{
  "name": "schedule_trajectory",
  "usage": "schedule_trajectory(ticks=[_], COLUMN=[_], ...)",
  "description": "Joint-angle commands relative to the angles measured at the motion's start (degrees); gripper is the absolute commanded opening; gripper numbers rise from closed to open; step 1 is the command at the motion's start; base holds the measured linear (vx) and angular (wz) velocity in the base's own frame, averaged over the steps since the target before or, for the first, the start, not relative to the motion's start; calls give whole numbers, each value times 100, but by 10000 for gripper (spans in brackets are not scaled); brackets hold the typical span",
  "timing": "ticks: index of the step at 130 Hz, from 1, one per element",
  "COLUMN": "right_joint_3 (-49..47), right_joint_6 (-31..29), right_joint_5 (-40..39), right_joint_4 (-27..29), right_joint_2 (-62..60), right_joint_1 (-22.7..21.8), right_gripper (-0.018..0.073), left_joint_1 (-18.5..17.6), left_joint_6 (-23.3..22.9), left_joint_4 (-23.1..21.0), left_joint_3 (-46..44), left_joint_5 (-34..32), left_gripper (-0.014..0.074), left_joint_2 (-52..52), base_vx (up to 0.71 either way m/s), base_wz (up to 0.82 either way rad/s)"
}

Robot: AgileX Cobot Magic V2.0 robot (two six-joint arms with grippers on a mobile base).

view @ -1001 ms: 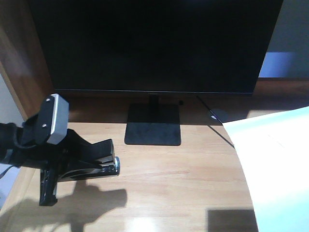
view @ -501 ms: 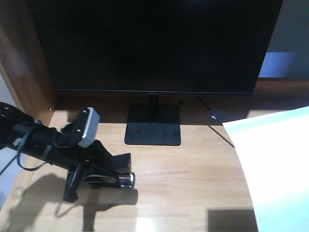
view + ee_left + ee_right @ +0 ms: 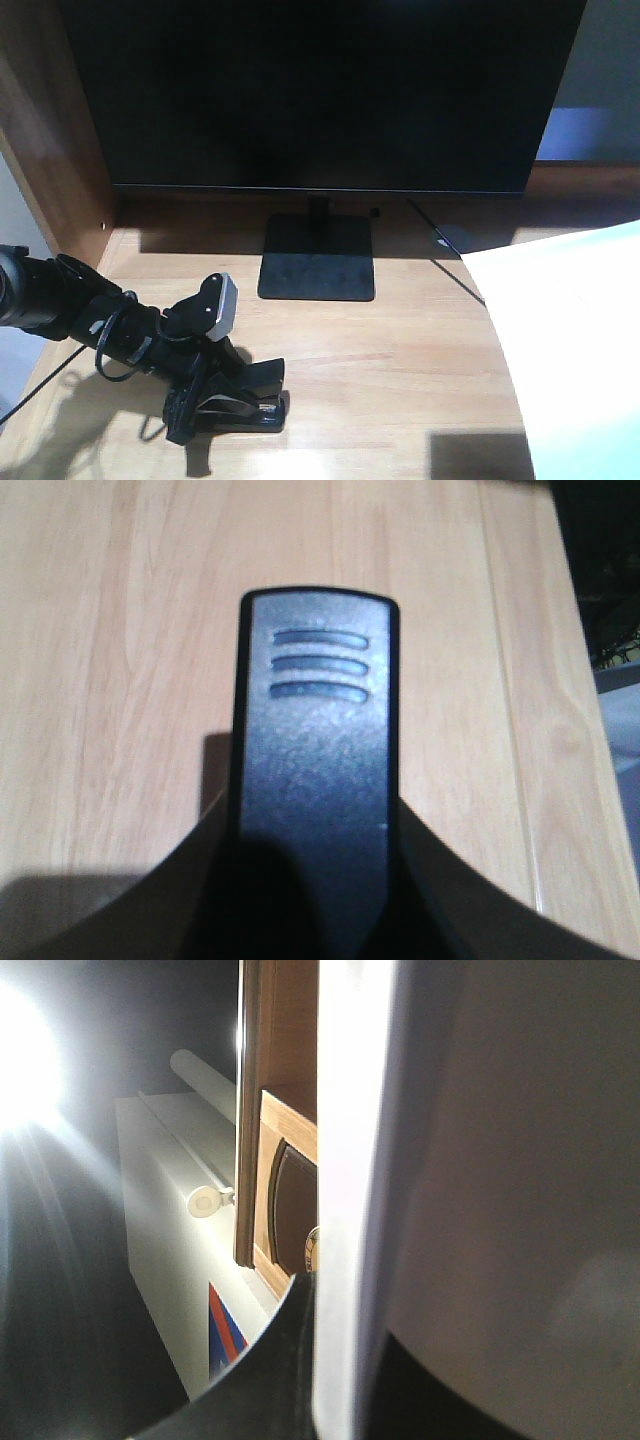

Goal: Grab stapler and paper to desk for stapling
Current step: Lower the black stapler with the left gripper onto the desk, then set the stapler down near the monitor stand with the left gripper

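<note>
The black stapler lies low on the light wood desk, near its front left, with my left gripper shut on it. In the left wrist view the stapler fills the gap between the dark jaws, its ribbed end pointing away over the desk. The white paper hangs over the desk's right side. In the right wrist view the paper shows edge-on, and my right gripper is shut on it.
A large black monitor stands at the back on a flat black base. A thin cable runs to its right. The darker brown side panel walls the left edge.
My left arm has swung right and toward the front edge, tilting down and lowering the stapler to the desk surface. The paper has stayed in place.
</note>
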Motion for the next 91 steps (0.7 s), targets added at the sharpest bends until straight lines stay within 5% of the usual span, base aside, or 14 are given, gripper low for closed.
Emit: schedule_trajectory(ticks=[1, 45, 91], right_joint_3=[-149, -149, -149], right_joint_6=[-50, -50, -50], right_joint_5=[-253, -253, -240], right_joint_4=[-5, -5, -5], right_joint_2=[67, 67, 67], right_joint_1=[-44, -44, -44], right_gripper=[-6, -6, -6], left_joint_1=[-32, -32, -25], left_joint_6=[114, 114, 58], left_joint_4=[-408, -341, -303], left_joint_3=[-155, -155, -155], left_joint_5=[229, 178, 159], left_gripper=[-6, 38, 417], left_joint_2=[-200, -156, -156], base_vx=[0, 0, 0], base_wz=[0, 0, 0])
